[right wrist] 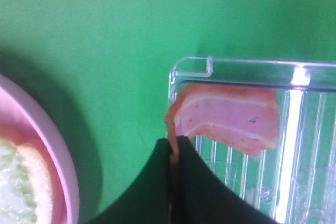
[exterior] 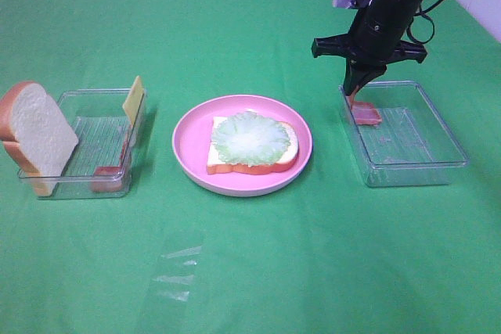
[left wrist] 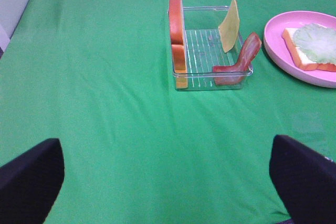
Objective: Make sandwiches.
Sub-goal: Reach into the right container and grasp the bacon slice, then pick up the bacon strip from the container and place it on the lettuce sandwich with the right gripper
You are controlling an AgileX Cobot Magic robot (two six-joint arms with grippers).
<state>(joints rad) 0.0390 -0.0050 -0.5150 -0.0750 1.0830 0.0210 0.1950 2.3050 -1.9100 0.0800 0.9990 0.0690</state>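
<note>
On the pink plate (exterior: pixel 188 142) in the middle lies a bread slice (exterior: pixel 221 160) topped with light green lettuce (exterior: pixel 250 138). In the right clear tray (exterior: pixel 454 158), a reddish-pink bacon strip (exterior: pixel 366 113) leans at the far-left corner. My right gripper (exterior: pixel 354 93) reaches down from above and is shut on its edge. The right wrist view shows the dark fingertips (right wrist: pixel 152 182) pinched on the bacon (right wrist: pixel 226 121) at the tray corner (right wrist: pixel 191 66). My left gripper (left wrist: pixel 168 182) is open over bare cloth, short of the left tray (left wrist: pixel 181 85).
The left tray (exterior: pixel 78 185) holds an upright bread slice (exterior: pixel 35 131), a yellow cheese slice (exterior: pixel 133 101) and another bacon strip (exterior: pixel 109 174). A piece of clear plastic film (exterior: pixel 176 271) lies on the green cloth near the front.
</note>
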